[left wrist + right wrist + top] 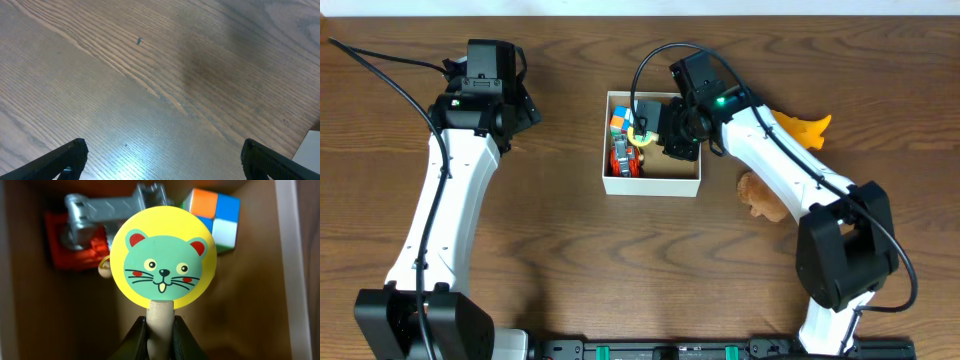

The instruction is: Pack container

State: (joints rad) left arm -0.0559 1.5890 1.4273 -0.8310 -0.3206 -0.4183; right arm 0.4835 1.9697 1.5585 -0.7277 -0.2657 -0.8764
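The container [650, 185] is a shallow white box with a tan-brown inside at the table's middle. My right gripper [160, 335] is shut on the wooden handle of a round yellow rattle with a teal mouse face [164, 262], holding it over the box's inside; it shows in the overhead view [640, 135] too. In the box lie a red and grey toy truck [85, 230] and a colour cube [212, 212]. My left gripper [162, 160] is open and empty above bare wood, left of the box.
A yellow plastic toy [805, 128] and a brown plush toy [760, 195] lie on the table right of the box, by my right arm. A white corner of the box [307, 152] shows in the left wrist view.
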